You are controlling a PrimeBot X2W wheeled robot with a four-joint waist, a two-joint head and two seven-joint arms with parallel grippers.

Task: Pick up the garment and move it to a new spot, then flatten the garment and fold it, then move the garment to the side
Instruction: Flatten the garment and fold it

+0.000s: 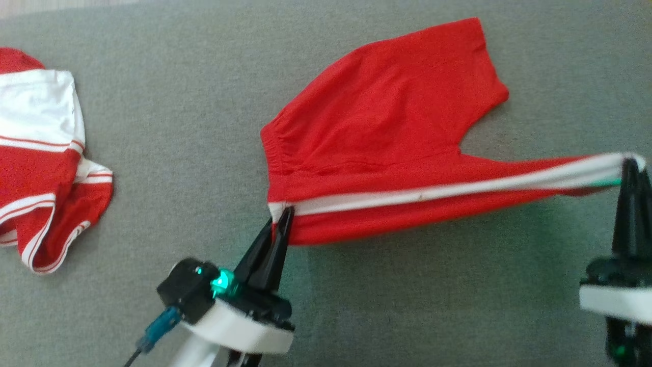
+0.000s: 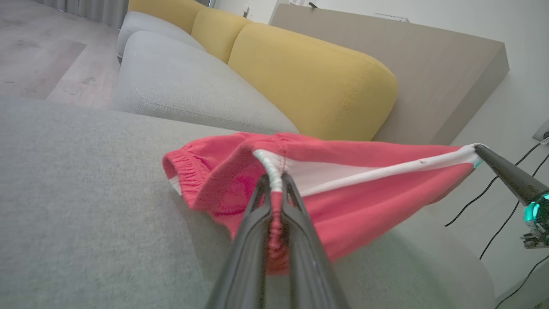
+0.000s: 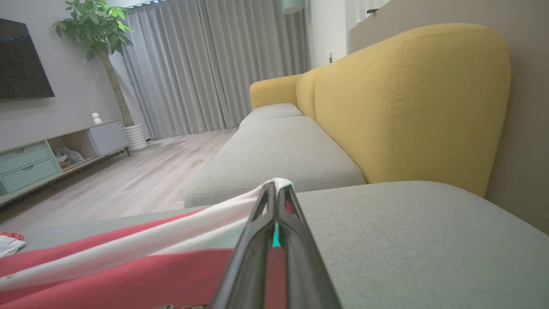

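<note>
stretching between the two tools, the red shorts (image 1: 387,132) lie toward the right of the grey cushion (image 1: 178,102), the near edge lifted and pulled taut while the far leg rests flat on the fabric. a white side stripe (image 1: 433,193) runs along that taut edge from one grip to the other. the elastic waistband (image 1: 272,153) faces the robot's left, gathered and slightly puckered.

the left tool (image 1: 282,216) has its two dark fingers pinched narrow on the waistband end of the stripe; in the left wrist view a fold of red cloth sits squeezed between them. the right tool (image 1: 631,165) is likewise pinched tight, holding the hem end of the stripe at the far right, its tips just wrapped by the white cloth. both wrists show a green glow.

well apart from the shorts, at the left edge of the cushion, a crumpled red and white garment (image 1: 41,153) lies in a heap. beyond the cushion stand more grey seats with a yellow backrest (image 2: 309,73). past them the right wrist view shows a pale wooden floor (image 3: 141,176), grey curtains (image 3: 206,68), a potted plant (image 3: 101,38) and a low cabinet (image 3: 47,154).
</note>
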